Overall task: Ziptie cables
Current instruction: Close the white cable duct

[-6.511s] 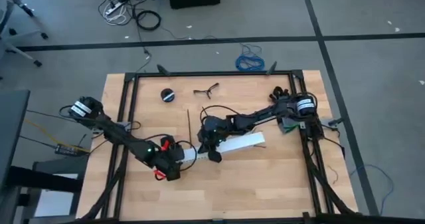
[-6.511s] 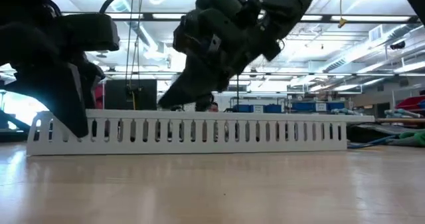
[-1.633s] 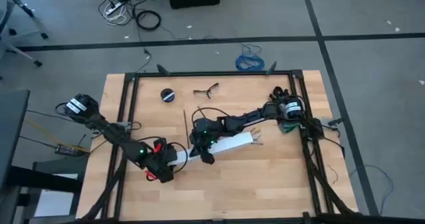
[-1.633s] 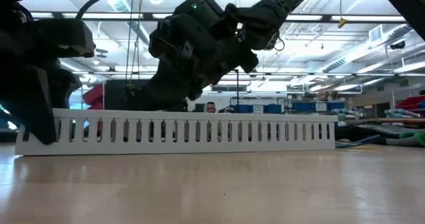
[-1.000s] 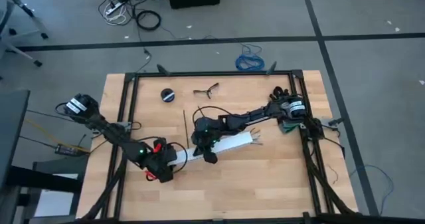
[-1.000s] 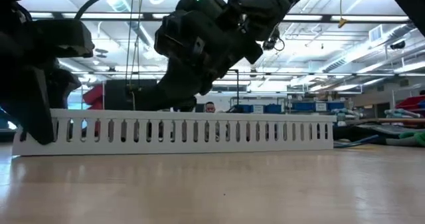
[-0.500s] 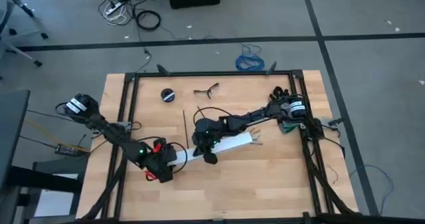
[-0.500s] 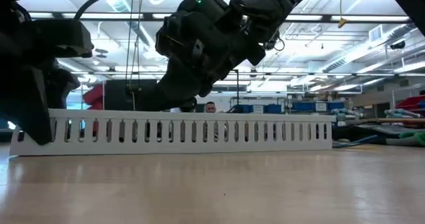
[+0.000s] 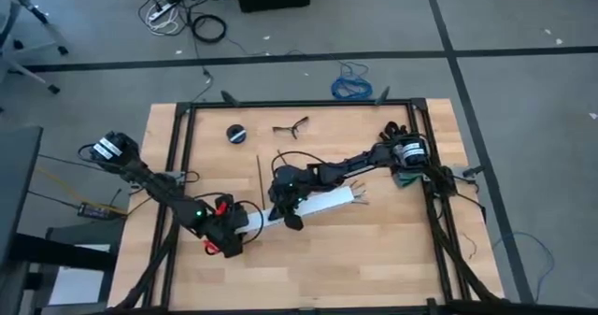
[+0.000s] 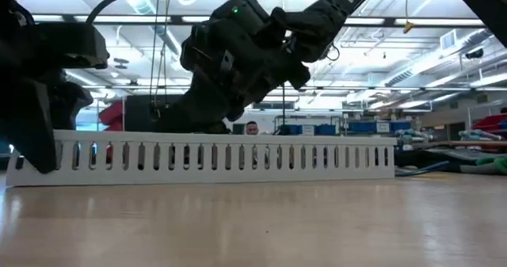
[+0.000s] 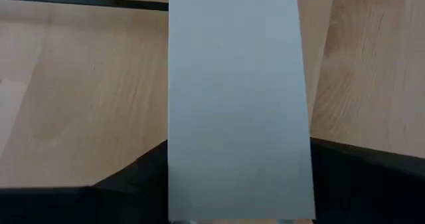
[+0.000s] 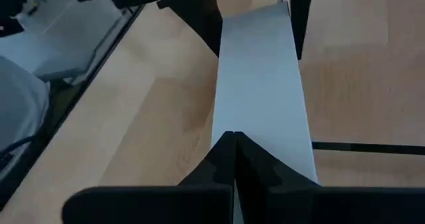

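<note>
Though strip-hidden, cables [image 9: 360, 197] lengthwise rightward

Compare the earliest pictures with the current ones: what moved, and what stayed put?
The white slotted strip slid toward the table's left side, the left tool and right tool moving with it. The black round object and dark clip stayed put.

Two robot arms, one white slotted strip [image 9: 313, 203], one round black knob [image 9: 235, 134], one blue cable coil [image 9: 351, 83].

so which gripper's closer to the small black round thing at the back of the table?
Right. The right gripper sits mid-strip on the white slotted strip, below the black round thing; the left gripper holds the strip's near end, farther off.
</note>
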`<act>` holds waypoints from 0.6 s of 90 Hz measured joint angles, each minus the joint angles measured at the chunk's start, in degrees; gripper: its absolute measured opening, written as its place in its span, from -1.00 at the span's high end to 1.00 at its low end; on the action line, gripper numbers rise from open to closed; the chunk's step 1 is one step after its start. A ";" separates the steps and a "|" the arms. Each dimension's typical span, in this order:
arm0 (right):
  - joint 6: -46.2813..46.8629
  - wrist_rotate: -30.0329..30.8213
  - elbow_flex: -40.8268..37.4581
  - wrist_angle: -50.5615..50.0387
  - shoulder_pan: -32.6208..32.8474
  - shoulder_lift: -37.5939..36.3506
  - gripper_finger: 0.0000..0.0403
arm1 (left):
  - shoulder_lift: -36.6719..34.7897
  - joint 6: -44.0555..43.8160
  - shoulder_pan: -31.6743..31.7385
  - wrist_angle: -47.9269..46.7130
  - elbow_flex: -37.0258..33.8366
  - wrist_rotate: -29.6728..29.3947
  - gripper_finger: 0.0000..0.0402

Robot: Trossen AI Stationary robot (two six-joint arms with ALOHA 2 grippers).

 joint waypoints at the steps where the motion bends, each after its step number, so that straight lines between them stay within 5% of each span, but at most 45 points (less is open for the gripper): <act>1: 0.03 -0.07 0.00 0.12 -0.05 0.01 1.00 | 0.00 0.00 0.00 0.00 0.00 0.00 -0.17; 54: 0.98 -2.04 -0.09 5.75 -0.49 1.74 1.00 | 0.02 -0.02 0.02 0.20 -0.02 0.07 -0.17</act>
